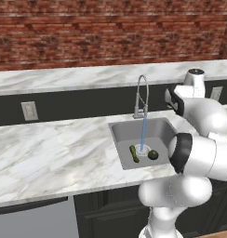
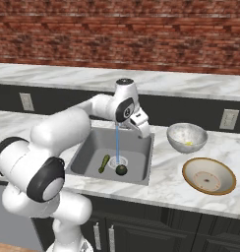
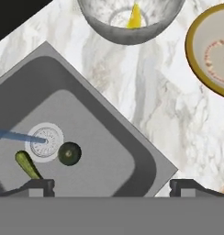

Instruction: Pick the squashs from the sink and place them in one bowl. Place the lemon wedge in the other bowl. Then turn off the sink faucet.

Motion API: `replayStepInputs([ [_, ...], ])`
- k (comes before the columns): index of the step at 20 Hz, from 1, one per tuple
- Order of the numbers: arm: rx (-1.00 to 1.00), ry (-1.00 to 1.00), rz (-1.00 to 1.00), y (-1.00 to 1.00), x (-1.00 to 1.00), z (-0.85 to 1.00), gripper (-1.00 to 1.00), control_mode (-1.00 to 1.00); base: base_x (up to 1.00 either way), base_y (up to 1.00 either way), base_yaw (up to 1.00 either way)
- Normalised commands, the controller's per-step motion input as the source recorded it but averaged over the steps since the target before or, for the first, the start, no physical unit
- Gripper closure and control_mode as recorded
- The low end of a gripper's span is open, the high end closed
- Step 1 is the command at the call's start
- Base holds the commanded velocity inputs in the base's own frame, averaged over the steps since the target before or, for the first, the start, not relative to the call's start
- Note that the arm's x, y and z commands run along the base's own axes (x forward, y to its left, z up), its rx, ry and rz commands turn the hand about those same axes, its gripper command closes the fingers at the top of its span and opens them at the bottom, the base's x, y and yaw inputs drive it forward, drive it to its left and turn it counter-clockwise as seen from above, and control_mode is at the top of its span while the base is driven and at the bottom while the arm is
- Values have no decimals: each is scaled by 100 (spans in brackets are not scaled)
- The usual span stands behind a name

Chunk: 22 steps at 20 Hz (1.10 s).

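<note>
Fingers [image 3: 112, 187] spread wide, holding nothing; in the hand view the two tips sit far apart at the bottom edge with only sink floor and desk [image 3: 155, 105] between them.

Lemon wedge [image 3: 134, 18] already lies in the grey bowl [image 3: 93, 16]. Tan bowl [image 2: 209, 175] is bare, so I judge the squash step is the one in hand.

Both squashes are on the sink [image 2: 90, 147] floor by the drain: round squash [image 3: 69, 153] just right of the drain, long squash [image 3: 27, 164] just left of it and partly behind the left fingertip in that view. Faucet [image 1: 141, 95] is running, stream landing on the drain between them.

Key relation: from the hand view both squashes sit toward the left finger, not centred, so the hand needs to shift that way and go down. Long squash's axis runs diagonally, roughly front-to-back of the sink in the base views, so the fingers should close across it, not along it. Round one has no preferred axis and may roll.

Tan bowl is on the desk right of the sink, near the front; grey bowl is behind it.
</note>
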Motion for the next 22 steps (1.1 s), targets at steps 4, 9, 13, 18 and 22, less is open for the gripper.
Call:
replayStepInputs([
  [4, -2, 0, 9, 40, -37, -31, -100, -100, 0, 0, 0],
  [9, -3, 0, 12, 34, -12, -43, -100, -100, 0, 0, 0],
  [13, -5, 0, 16, 28, 0, -48, -100, -100, 0, 0, 0],
  [18, -6, 0, 18, 25, 0, -55, -100, -100, 0, 0, 0],
  [22, -4, 0, 19, 20, 10, -52, -100, -100, 0, 0, 0],
])
